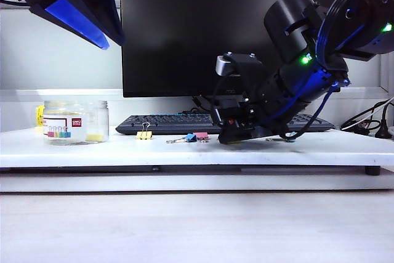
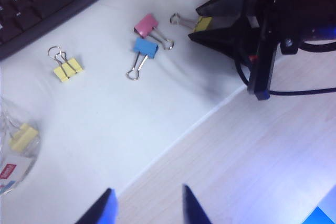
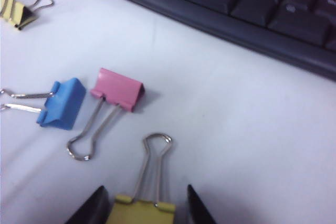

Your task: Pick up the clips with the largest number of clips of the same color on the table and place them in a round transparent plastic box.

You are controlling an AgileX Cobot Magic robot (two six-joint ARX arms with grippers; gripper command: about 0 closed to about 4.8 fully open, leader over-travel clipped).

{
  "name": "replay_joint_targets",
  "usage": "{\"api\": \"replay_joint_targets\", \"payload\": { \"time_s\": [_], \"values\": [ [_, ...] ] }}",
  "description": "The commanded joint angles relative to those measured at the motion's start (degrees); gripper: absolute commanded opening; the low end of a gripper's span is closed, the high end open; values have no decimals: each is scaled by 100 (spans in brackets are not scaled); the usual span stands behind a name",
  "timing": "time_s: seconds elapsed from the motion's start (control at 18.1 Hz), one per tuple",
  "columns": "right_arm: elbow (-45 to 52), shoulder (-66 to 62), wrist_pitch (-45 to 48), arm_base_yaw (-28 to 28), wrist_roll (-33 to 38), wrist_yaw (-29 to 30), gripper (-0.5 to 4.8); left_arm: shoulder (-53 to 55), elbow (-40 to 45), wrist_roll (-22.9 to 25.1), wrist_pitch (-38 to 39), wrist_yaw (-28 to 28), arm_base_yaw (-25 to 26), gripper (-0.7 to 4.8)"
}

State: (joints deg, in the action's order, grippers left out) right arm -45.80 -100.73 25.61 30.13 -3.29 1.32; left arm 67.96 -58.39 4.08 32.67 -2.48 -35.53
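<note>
The round transparent plastic box (image 1: 69,122) stands at the table's left, with one yellow clip (image 2: 23,136) lying inside it. A second yellow clip (image 1: 144,133) lies loose on the white table to the box's right. My right gripper (image 3: 145,187) is down on the table in the middle, open around a third yellow clip (image 3: 139,211) whose wire handles point away from the jaws. That clip still rests on the table. My left gripper (image 2: 147,200) hangs high over the table's front edge, open and holding nothing.
A blue clip (image 3: 63,103) and a pink clip (image 3: 119,88) lie side by side just beyond the right gripper. A black keyboard (image 1: 166,122) and a monitor (image 1: 228,29) stand behind. Cables (image 1: 369,124) trail at the far right.
</note>
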Motion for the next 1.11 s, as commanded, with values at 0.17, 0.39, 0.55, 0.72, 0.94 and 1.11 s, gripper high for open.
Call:
{"api": "replay_joint_targets", "payload": {
  "time_s": [0.17, 0.39, 0.55, 0.72, 0.94, 1.11],
  "values": [
    [68, -76, -922, 11, 190, -13, 198, -26, -22, -2, 11, -35, 0, 175],
    [68, -76, -1019, 11, 330, -13, 116, -26, -22, -2, 13, -33, 0, 175],
    [63, -76, -1016, 11, 328, -13, 116, -26, -28, 0, 20, -33, 0, 175],
    [44, -68, -870, 11, 332, 33, 108, -26, -28, 0, 22, -33, 0, 175],
    [-138, 63, -811, 11, 330, 205, 83, -83, -63, 2, 15, -13, 0, 175],
    [-605, 81, -1121, 31, 330, 627, 84, -205, -63, 7, 22, 28, 0, 175]
  ]
}}
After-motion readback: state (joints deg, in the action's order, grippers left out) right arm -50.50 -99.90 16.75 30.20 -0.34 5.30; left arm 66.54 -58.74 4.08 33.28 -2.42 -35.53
